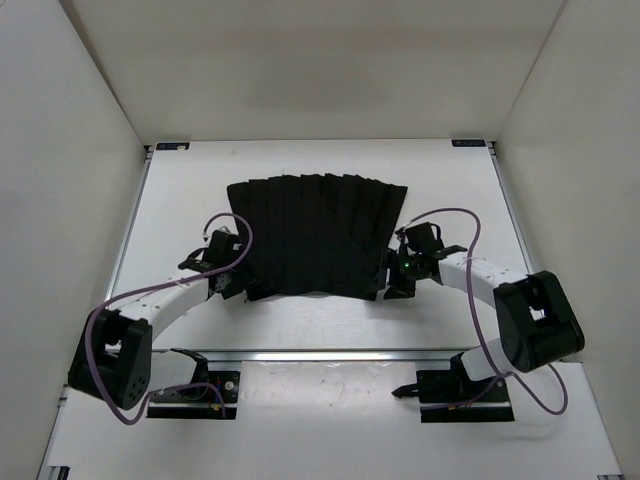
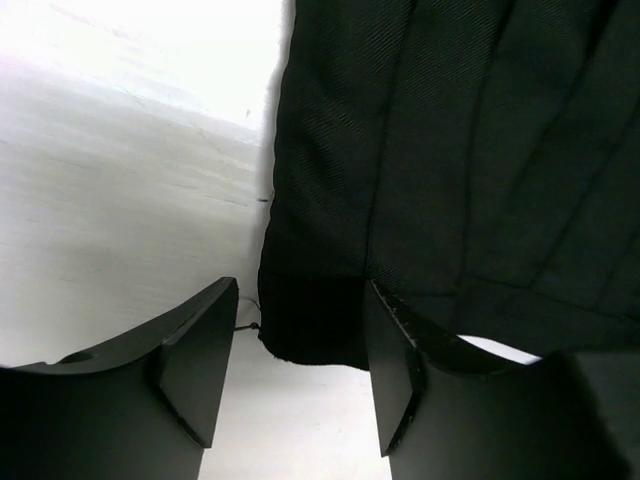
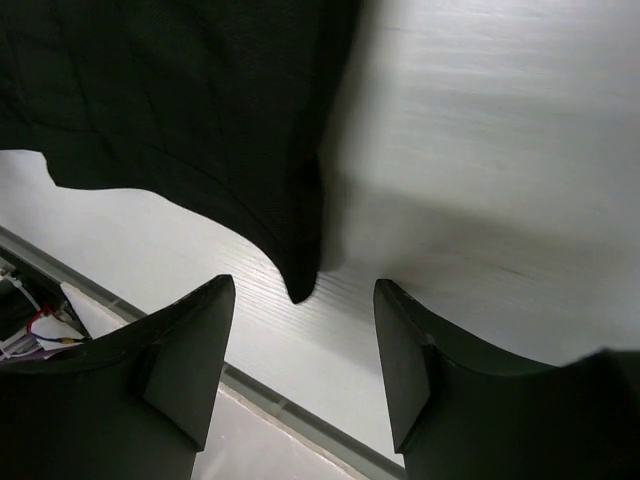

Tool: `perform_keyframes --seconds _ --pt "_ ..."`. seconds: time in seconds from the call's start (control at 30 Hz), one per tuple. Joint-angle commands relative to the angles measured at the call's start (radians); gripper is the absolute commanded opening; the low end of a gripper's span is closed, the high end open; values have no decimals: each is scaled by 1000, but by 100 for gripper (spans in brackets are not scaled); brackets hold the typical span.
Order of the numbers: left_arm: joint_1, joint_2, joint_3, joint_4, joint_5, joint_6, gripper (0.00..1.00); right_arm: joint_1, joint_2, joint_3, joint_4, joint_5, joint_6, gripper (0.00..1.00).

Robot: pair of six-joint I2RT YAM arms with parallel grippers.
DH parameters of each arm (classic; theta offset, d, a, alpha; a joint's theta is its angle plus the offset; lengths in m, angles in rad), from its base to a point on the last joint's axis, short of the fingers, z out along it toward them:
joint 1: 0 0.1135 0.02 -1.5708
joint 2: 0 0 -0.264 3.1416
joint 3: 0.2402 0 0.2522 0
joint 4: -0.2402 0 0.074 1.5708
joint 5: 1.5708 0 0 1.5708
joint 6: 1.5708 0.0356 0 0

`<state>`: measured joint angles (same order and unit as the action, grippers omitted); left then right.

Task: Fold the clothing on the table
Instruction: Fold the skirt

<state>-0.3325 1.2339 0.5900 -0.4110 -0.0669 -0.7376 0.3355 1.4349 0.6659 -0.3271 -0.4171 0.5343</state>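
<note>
Both grippers open at the near corners of the clothing, nothing held.

From my top view the clothing (image 1: 315,238) lies flat on the table (image 1: 300,325), about in the middle, its pleats fanning wider toward 12 o'clock. My left gripper (image 2: 302,300) sits at the garment's 8 o'clock corner with its jaws wide apart. The dark hem corner lies on the tabletop in the gap between them, beside the right-hand finger (image 2: 395,370), and neither finger pinches it. My right gripper (image 3: 305,290) is at the 4 o'clock corner, jaws parted and gripping nothing. A pointed tip of fabric lies just ahead of the gap, with bare white table between the fingers. The metal rail (image 1: 330,354) runs along the table's 6 o'clock edge, apart from the cloth.
</note>
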Motion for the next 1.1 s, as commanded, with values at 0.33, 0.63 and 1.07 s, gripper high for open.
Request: perform_keyframes --seconds 0.33,0.63,1.07 --pt "-40 76 146 -15 -48 -80 0 25 60 199 -51 -14 -37 0" --pt "52 18 276 -123 19 -2 0 -194 -42 344 -288 -80 -164 0" --pt "-73 -438 253 -546 137 -83 0 -143 -530 243 -823 -130 -137 0"
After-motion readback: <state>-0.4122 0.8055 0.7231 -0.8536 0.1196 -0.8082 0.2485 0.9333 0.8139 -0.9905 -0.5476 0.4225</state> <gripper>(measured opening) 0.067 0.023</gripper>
